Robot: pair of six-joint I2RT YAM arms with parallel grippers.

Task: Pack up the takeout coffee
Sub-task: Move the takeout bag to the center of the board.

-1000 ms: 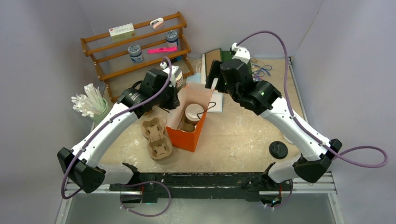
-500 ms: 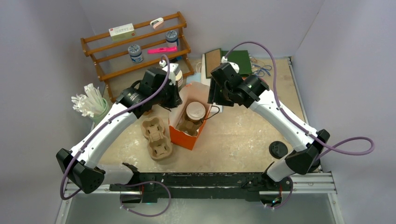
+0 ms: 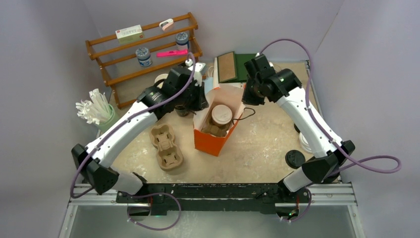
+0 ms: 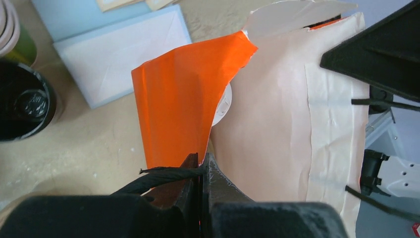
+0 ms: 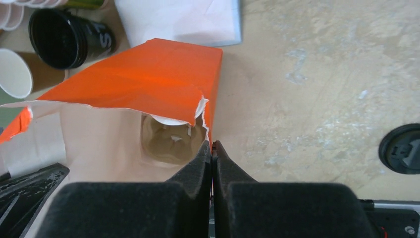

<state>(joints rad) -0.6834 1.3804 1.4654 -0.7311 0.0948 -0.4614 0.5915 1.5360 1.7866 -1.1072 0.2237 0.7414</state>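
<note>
**Work surface.** A beige speckled tabletop (image 3: 267,144) is enclosed by plain lavender walls at the left, right and top of the overhead view. A brown wooden slatted rack (image 3: 143,49) stands at upper left.

**Load.** One brown kraft-paper coffee cup with a round white lid (image 3: 221,113) stands upright inside the orange paper bag with a pale lining (image 3: 210,144), at frame centre.

**Grip.**
- My left gripper (image 4: 202,166) is pressed together on the bag's left rim, pinching the orange paper and a black cord handle (image 4: 163,172).
- My right gripper (image 5: 212,148) is pressed together on the opposite rim corner, at the right of the bag mouth.
- The cup sits between my two grippers, below both and touching neither.

**Clearances.**
- A moulded brown pulp cup carrier (image 3: 166,146) lies just left of the bag.
- A glossy black cup (image 5: 64,37) and an open brown cup with a white inside (image 5: 15,72) stand near the bag, at upper left of the right wrist view.
- A white envelope (image 4: 124,54) lies flat beside the bag.
- A round black plastic lid (image 3: 295,158) lies well apart at lower right.
- Bare tabletop extends to the right of and below the bag in the overhead view.
</note>
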